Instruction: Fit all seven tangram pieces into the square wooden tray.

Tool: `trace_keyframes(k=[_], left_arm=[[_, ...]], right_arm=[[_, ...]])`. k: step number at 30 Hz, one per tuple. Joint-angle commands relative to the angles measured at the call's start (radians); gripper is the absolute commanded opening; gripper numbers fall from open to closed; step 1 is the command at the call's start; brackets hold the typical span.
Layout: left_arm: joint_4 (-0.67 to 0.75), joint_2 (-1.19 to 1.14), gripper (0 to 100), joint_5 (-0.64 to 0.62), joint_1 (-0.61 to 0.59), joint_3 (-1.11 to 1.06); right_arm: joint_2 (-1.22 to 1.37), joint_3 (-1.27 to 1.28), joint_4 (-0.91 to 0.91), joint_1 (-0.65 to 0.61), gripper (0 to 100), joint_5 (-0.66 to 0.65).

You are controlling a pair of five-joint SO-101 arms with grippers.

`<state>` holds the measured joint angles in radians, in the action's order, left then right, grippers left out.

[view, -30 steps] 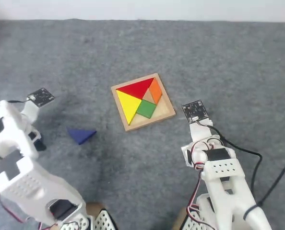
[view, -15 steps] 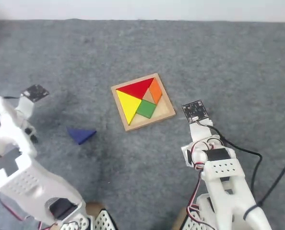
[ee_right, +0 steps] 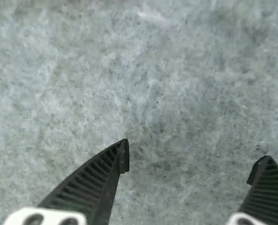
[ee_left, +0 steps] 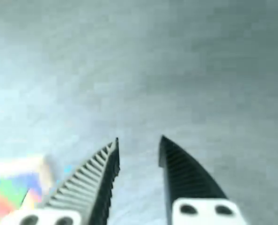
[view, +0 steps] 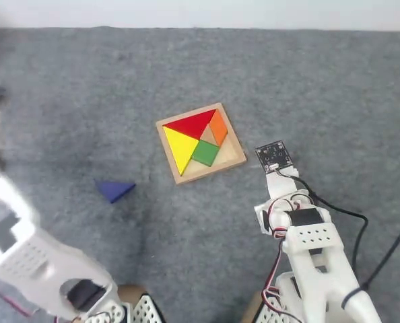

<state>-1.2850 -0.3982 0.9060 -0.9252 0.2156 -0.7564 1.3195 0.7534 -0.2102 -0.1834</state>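
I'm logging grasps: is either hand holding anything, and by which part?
Nothing is held: the left hand and the right hand are both open, empty.

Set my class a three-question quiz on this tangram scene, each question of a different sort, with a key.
1. True or false: the blue triangle lies inside the wooden tray.
2. How many coloured pieces lie in the tray? A two, B four, C seven.
3. Fill in: the right gripper hangs open over bare grey ____.
Key: 1 false; 2 B; 3 carpet.
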Motion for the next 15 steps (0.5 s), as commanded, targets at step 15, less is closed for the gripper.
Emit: trace_keyframes(k=[15], left_arm=[[0.038,-0.628,23,-0.58,-0.348,0.705]], right_arm=[[-0.008,-0.009,0.008,0.007,40.1,-0.011]])
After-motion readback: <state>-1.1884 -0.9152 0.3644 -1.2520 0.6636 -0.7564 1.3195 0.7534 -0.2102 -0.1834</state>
